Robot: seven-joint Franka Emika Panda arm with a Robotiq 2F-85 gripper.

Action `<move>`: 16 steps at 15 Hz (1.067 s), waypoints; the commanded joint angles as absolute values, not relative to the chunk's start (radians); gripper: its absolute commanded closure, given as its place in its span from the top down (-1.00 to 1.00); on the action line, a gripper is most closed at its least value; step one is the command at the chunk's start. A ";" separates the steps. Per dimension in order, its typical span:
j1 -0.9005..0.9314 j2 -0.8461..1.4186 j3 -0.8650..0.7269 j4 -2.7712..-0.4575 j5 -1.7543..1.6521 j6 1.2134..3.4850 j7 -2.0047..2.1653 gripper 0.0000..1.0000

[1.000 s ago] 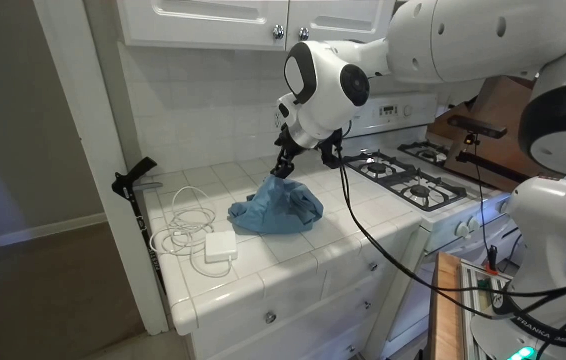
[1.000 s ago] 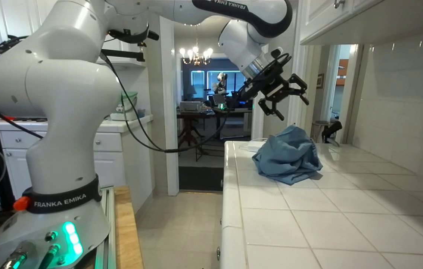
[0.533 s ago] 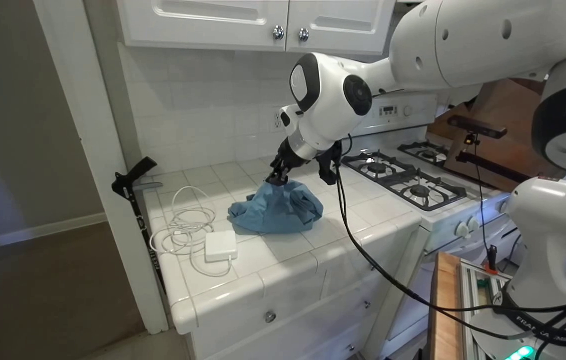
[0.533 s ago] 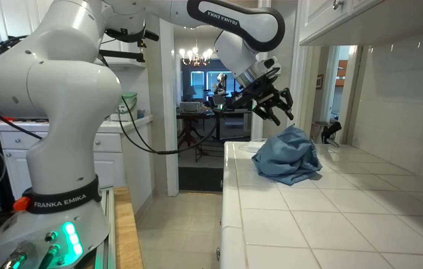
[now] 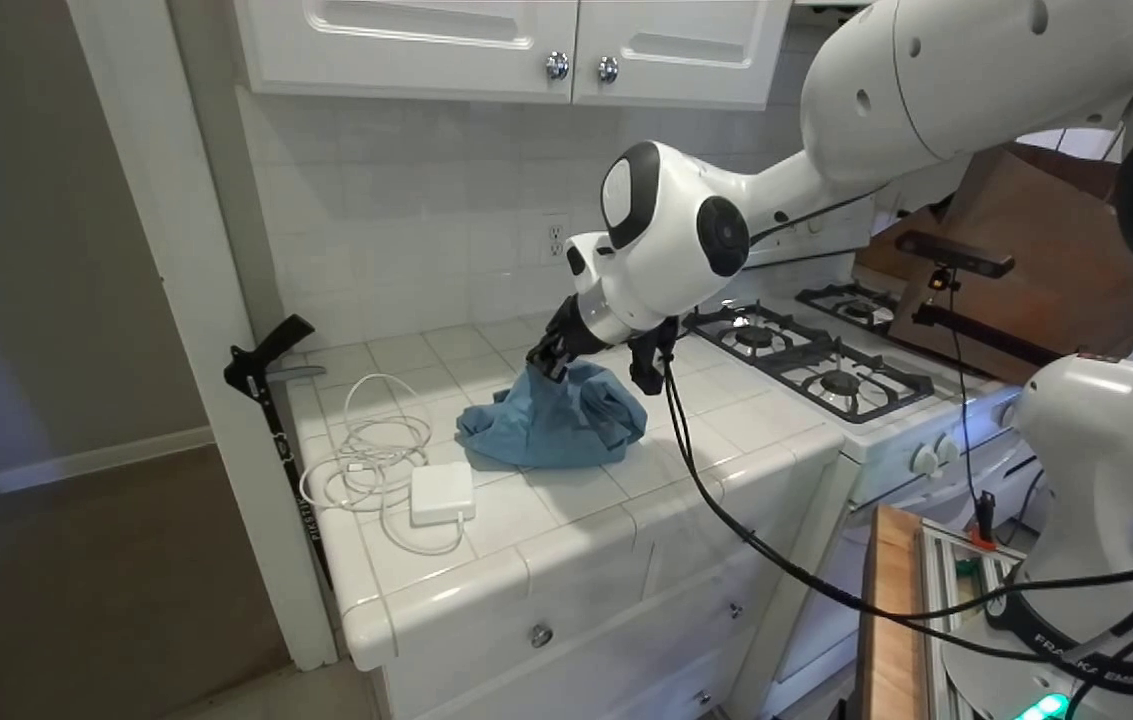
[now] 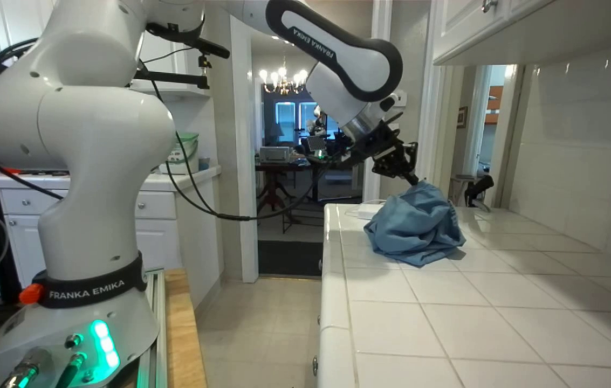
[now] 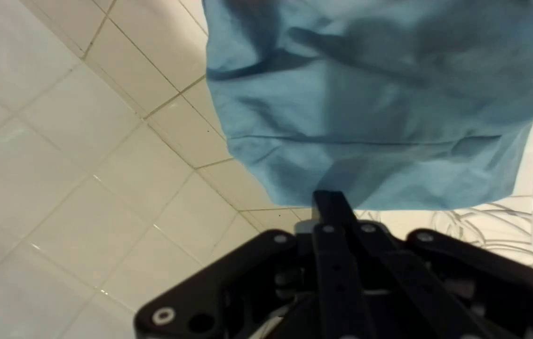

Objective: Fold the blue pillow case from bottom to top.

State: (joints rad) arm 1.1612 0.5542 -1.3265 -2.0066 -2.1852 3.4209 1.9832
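Blue cloth [image 5: 556, 430] heaped, rumpled, on tiled surface [image 6: 478, 328], white box [image 5: 442, 492] and coiled cable [image 5: 358, 466] near it. Hand [image 7: 330, 195] slants down to cloth's peak, fingers pressed together, tips touching it; can't tell whether any cloth is caught between. Stove [image 5: 886, 470] alongside surface.

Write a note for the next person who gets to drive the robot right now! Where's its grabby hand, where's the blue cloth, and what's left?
End effector: shut, right at the raised peak of the blue pillow case. I can't tell whether any fabric is pinched.
Where things are: the pillow case sits in a rumpled heap on the white tiled counter; a white box lies beside it.
Done: the end effector is at the cloth. No finished fold shows.
Left: probably check the grip, bring bottom up to top, then let go.
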 commanded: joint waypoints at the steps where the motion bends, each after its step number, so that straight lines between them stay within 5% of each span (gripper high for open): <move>1: 1.059 0.398 -1.173 -2.053 -2.201 3.336 1.906 -1.00; 16: 0.416 0.454 -0.645 -1.928 -2.186 3.361 1.728 -1.00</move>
State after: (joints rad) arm 0.5215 0.4341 -0.7393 -1.9806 -2.1881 3.3646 1.7752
